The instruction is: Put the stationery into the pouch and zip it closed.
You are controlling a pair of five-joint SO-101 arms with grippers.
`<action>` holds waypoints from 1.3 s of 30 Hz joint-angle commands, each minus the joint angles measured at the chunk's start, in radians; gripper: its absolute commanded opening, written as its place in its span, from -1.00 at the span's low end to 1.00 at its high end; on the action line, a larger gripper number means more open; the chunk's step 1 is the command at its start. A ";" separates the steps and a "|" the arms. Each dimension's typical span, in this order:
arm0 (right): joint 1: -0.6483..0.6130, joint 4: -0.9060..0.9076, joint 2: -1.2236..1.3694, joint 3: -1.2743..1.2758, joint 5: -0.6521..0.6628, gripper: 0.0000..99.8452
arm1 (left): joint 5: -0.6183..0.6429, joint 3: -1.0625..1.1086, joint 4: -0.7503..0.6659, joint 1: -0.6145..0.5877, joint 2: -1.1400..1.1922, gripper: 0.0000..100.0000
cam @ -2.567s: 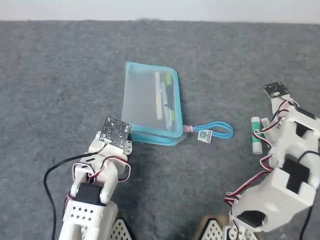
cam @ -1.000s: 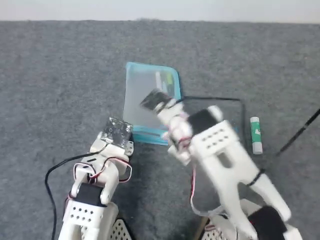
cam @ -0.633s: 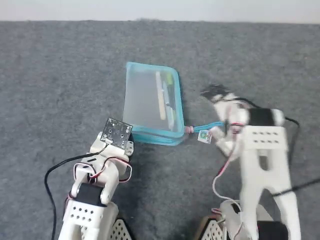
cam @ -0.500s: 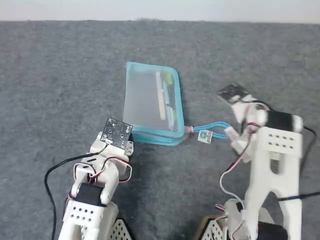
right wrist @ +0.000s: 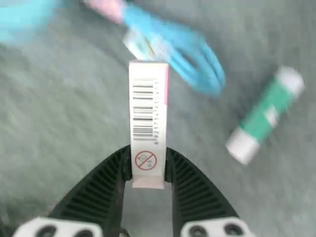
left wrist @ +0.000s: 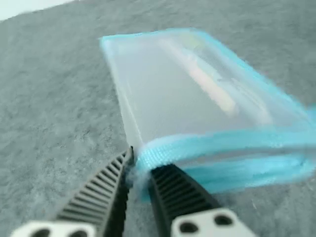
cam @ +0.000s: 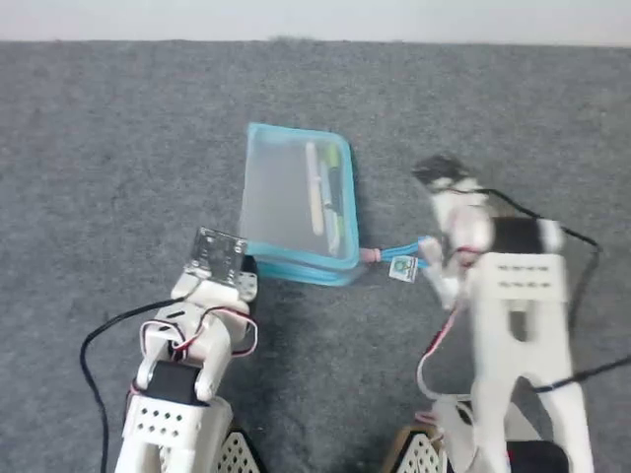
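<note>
High view: the translucent soft-plastic pouch with blue fabric trim lies near the middle of the surface with pens inside. Its blue cord loop trails toward the right edge. My left hand sits at the pouch's near-left corner.

Left wrist view: that hand is pinched shut on the stitched blue trim at the corner. The film looks slick and floppy, so I judge the firmer trim the better hold.

Right wrist view: my right hand grips one end of a small white barcoded box with a pink edge, which looks light and stiff. A green-and-white glue stick lies beside the loop. Being round, it may roll, so I would grip it across the middle.
</note>
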 commanded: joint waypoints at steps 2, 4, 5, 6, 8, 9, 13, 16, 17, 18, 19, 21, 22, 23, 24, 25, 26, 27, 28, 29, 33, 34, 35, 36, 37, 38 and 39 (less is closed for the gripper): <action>-0.282 -0.137 -0.038 -0.005 -0.152 -0.99 | 0.049 -0.099 0.009 -0.029 0.002 -0.98; -0.371 -0.182 -0.036 0.000 -0.164 -0.99 | 0.049 -0.099 0.012 -0.017 0.002 -0.98; -0.410 -0.211 -0.036 0.009 -0.172 -0.99 | 0.049 -0.099 0.014 -0.011 0.002 -0.98; -0.447 -0.242 -0.036 0.023 -0.175 -0.99 | 0.049 -0.099 0.014 -0.002 0.002 -0.98; -0.506 -0.291 -0.022 0.052 -0.172 -0.99 | 0.049 -0.099 0.014 0.008 0.002 -0.98; -0.521 -0.305 -0.001 0.058 -0.172 -0.99 | 0.049 -0.099 0.012 0.008 0.002 -0.98; -0.527 -0.335 0.137 0.020 -0.173 -0.99 | 0.049 -0.097 0.011 0.008 0.002 -0.98; -0.530 -0.331 0.240 -0.063 -0.175 -0.99 | 0.049 -0.093 0.014 0.008 0.002 -0.98; -0.532 -0.323 0.262 -0.087 -0.189 -0.99 | 0.049 -0.093 0.014 0.006 0.002 -0.98; -0.530 -0.295 0.283 -0.114 -0.196 -0.99 | 0.049 -0.093 0.014 0.002 0.002 -0.98; -0.530 -0.263 0.291 -0.132 -0.199 -0.99 | 0.049 -0.093 0.014 0.000 0.002 -0.98; -0.529 -0.213 0.277 -0.143 -0.201 -0.99 | 0.049 -0.093 0.011 -0.002 0.002 -0.98; -0.529 -0.197 0.260 -0.143 -0.199 -0.99 | 0.049 -0.091 0.011 -0.002 0.002 -0.98; -0.530 -0.183 0.240 -0.135 -0.198 -0.99 | 0.049 -0.091 0.011 -0.002 0.002 -0.98; -0.530 -0.177 0.216 -0.117 -0.187 -0.99 | 0.049 -0.091 0.009 -0.002 0.002 -0.98; -0.532 -0.177 0.186 -0.092 -0.173 -0.99 | 0.049 -0.091 0.009 -0.002 0.002 -0.98; -0.532 -0.182 0.159 -0.064 -0.169 -0.99 | 0.049 -0.091 0.009 -0.002 0.002 -0.98; -0.533 -0.185 0.128 -0.035 -0.161 -0.99 | 0.049 -0.091 0.009 -0.002 0.002 -0.98; -0.535 -0.185 0.101 -0.009 -0.158 -0.99 | 0.049 -0.091 0.009 -0.002 0.002 -0.98; -0.535 -0.185 0.074 0.015 -0.158 -0.99 | 0.049 -0.091 0.006 -0.002 0.002 -0.98; -0.536 -0.160 0.016 0.068 -0.123 -0.99 | 0.049 -0.091 -0.011 -0.002 0.002 -0.98; -0.545 -0.150 0.015 0.071 -0.117 -0.99 | 0.049 -0.091 -0.011 -0.002 0.002 -0.98; -0.558 -0.145 0.015 0.074 -0.118 -0.99 | 0.049 -0.091 -0.011 0.000 0.002 -0.98; -0.568 -0.143 0.016 0.075 -0.117 -0.99 | 0.049 -0.091 -0.011 0.006 0.002 -0.98; -0.576 -0.145 0.018 0.072 -0.117 -0.99 | 0.049 -0.091 -0.011 0.008 0.002 -0.98; -0.579 -0.143 0.025 0.064 -0.117 -0.99 | 0.049 -0.091 -0.011 0.008 0.002 -0.98; -0.581 -0.142 0.041 0.048 -0.117 -0.99 | 0.049 -0.091 -0.011 0.008 0.002 -0.98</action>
